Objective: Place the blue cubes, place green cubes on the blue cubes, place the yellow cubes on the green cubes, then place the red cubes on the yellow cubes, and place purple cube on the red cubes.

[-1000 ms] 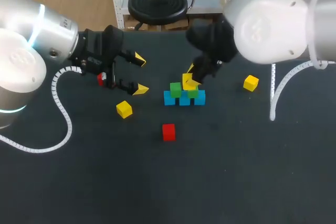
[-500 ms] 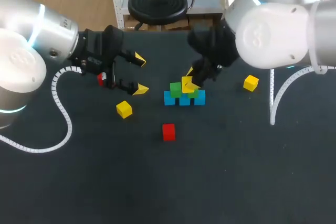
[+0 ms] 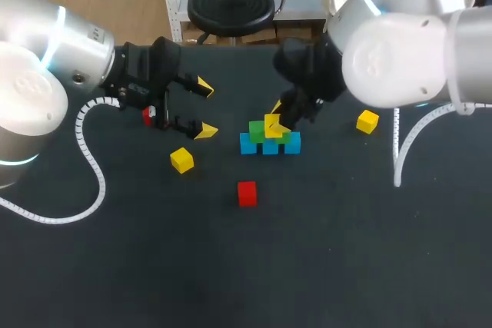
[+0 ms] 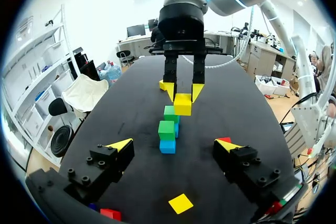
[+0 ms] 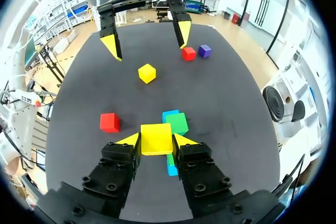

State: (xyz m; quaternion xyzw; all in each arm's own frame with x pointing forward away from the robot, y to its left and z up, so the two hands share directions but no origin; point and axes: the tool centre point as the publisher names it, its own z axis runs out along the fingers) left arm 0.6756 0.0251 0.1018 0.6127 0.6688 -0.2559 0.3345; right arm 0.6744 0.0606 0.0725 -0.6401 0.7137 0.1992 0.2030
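Note:
Three blue cubes lie in a row at mid-table with two green cubes on them. My right gripper is shut on a yellow cube just above the greens; in its wrist view the yellow cube sits between the fingers over a green cube. My left gripper stands open and empty to the left of the stack. Loose yellow cubes and a red cube lie around. Another red cube and the purple cube lie beside the left gripper.
From the left wrist, the stack's green cubes and a blue cube lie ahead of my open left gripper, with the right gripper above them. A white cable loops over the table's left part.
My right gripper has sunk slightly with the yellow cube, closer to the green cubes. The left arm has not moved.

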